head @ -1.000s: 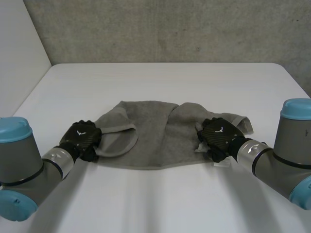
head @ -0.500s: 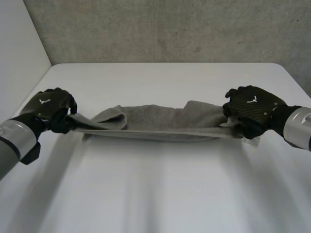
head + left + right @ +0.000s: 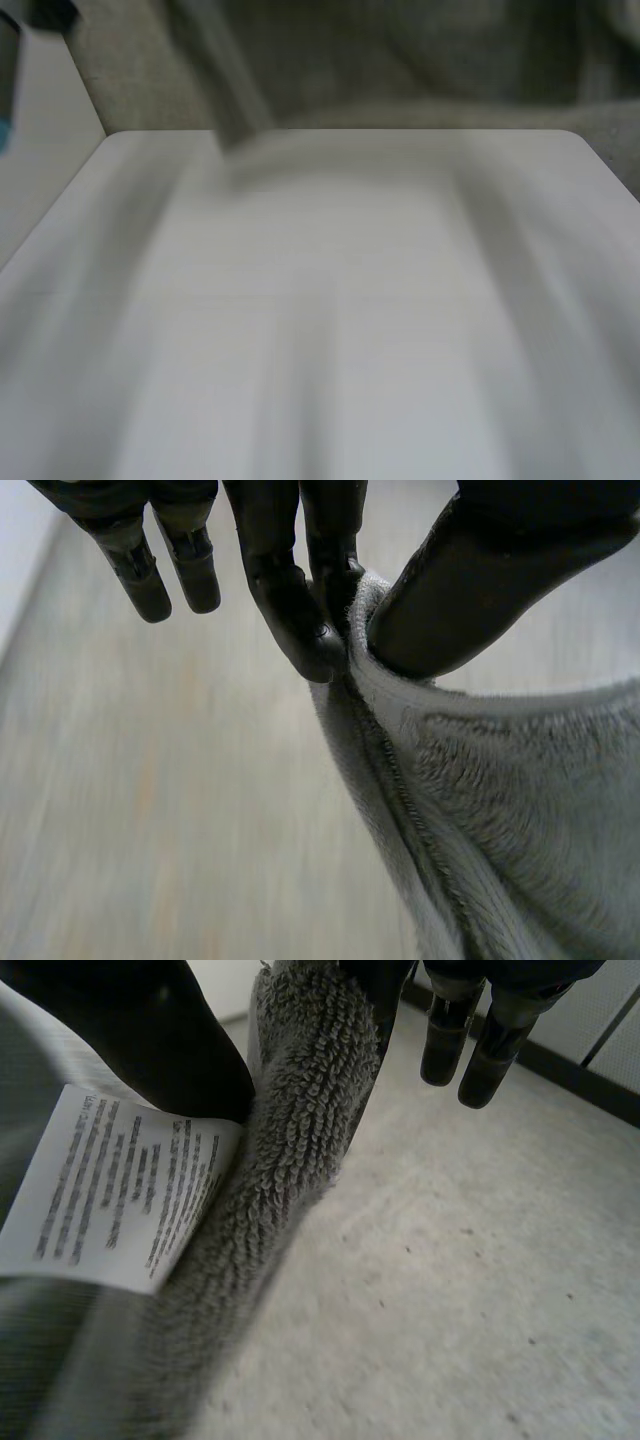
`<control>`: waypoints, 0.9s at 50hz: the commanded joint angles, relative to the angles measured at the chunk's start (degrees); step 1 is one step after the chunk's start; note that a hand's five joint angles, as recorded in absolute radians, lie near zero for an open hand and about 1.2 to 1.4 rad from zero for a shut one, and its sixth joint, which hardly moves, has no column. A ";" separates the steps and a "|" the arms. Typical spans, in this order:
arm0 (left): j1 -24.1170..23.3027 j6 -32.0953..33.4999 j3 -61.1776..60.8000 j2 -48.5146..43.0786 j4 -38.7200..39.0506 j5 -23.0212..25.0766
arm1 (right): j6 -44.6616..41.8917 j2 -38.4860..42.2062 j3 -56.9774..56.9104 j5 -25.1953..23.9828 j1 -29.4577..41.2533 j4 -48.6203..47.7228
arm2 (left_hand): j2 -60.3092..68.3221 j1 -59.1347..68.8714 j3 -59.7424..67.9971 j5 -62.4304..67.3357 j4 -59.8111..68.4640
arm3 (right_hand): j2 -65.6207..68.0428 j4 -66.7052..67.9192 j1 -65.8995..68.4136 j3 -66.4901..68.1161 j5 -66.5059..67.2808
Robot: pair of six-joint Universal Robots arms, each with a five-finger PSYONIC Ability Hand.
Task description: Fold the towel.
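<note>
Above the white surface, the left hand and right hand each pinch an end of the grey terry towel; seemingly no fold is made yet.

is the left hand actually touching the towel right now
Touching. The left wrist view shows the left hand pinching the towel at its hemmed edge, between the thumb and a finger.

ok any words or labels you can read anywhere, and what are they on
The white care label on the towel, beside the right hand: several lines of dark print, too small and blurred to read.
No other words, numbers or signs can be read.
</note>
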 commanded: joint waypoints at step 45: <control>9.28 20.43 -54.31 2.70 -1.34 9.01 | -18.36 -2.98 54.60 -13.91 -4.20 9.32 | -68.15 -66.41 -2.83 -67.24 -3.18 | 6.11 -3.03 6.92 -0.27 3.34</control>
